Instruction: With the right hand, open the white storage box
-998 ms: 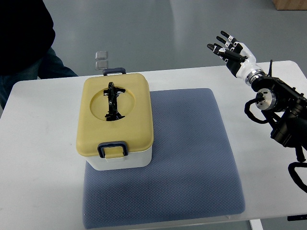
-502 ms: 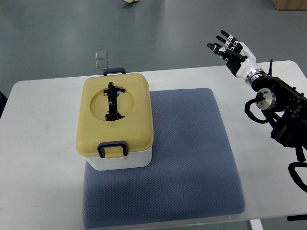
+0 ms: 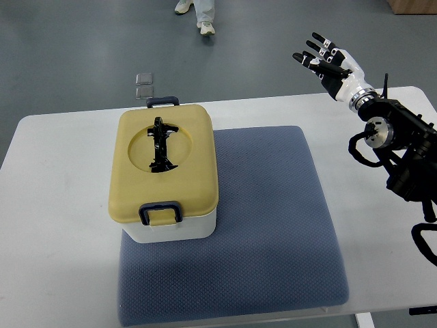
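The white storage box (image 3: 171,225) stands on the left part of a blue-grey mat (image 3: 273,225). Its yellow lid (image 3: 133,171) is closed, with a black folding handle (image 3: 162,145) lying in a round recess. Dark blue latches sit at the near end (image 3: 161,212) and the far end (image 3: 162,102). My right hand (image 3: 326,60) is raised above the table's far right corner, well to the right of the box, with fingers spread and holding nothing. The left arm is out of view.
The white table (image 3: 61,205) carries the mat and box. My right arm's black joints and cables (image 3: 403,157) lie along the right edge. A person's feet (image 3: 198,17) show on the floor at the top. Two small grey squares (image 3: 144,85) lie on the floor behind the table.
My right hand has lifted slightly up and away. The person at the far left has left that spot; feet now show at the top.
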`<action>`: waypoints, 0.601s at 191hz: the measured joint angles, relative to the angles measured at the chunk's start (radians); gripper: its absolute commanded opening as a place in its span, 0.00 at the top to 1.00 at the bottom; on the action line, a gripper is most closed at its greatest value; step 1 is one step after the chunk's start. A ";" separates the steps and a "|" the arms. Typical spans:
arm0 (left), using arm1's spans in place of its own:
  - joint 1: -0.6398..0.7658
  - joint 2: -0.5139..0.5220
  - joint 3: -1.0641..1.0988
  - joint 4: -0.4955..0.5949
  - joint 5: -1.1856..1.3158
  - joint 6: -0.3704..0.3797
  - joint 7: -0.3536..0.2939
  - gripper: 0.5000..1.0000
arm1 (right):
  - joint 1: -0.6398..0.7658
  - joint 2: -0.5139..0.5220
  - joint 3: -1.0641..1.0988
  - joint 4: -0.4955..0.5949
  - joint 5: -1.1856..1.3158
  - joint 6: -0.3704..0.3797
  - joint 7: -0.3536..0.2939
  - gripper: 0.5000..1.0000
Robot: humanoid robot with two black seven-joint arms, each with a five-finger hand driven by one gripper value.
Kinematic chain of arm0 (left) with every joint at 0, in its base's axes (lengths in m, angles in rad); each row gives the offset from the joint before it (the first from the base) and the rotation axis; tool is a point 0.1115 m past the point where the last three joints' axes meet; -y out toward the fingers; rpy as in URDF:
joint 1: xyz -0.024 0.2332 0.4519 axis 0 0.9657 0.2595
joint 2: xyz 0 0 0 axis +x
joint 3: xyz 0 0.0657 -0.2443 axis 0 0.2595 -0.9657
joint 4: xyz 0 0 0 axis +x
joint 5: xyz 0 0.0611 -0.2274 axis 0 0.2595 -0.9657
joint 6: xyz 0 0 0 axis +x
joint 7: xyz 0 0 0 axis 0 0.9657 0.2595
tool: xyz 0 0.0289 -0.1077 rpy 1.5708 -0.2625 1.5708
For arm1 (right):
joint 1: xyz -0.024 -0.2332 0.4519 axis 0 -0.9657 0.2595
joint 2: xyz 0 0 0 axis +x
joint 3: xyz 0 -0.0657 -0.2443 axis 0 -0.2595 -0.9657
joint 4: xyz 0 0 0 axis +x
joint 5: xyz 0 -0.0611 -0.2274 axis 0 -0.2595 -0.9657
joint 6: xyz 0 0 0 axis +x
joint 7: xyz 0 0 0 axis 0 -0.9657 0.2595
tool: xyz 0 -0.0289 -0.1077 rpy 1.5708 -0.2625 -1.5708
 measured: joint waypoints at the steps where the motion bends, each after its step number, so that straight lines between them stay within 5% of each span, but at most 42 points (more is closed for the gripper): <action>1: 0.000 0.000 0.000 0.000 0.000 0.000 0.000 0.00 | 0.001 -0.002 -0.002 0.001 0.000 0.001 0.000 0.15; 63: 0.000 0.000 0.000 0.000 0.000 0.000 0.000 0.00 | 0.062 -0.057 -0.183 0.056 0.001 0.024 0.009 0.15; 115: 0.000 0.000 0.000 0.000 0.000 0.000 0.000 0.00 | 0.195 -0.110 -0.492 0.069 0.006 0.090 0.115 0.16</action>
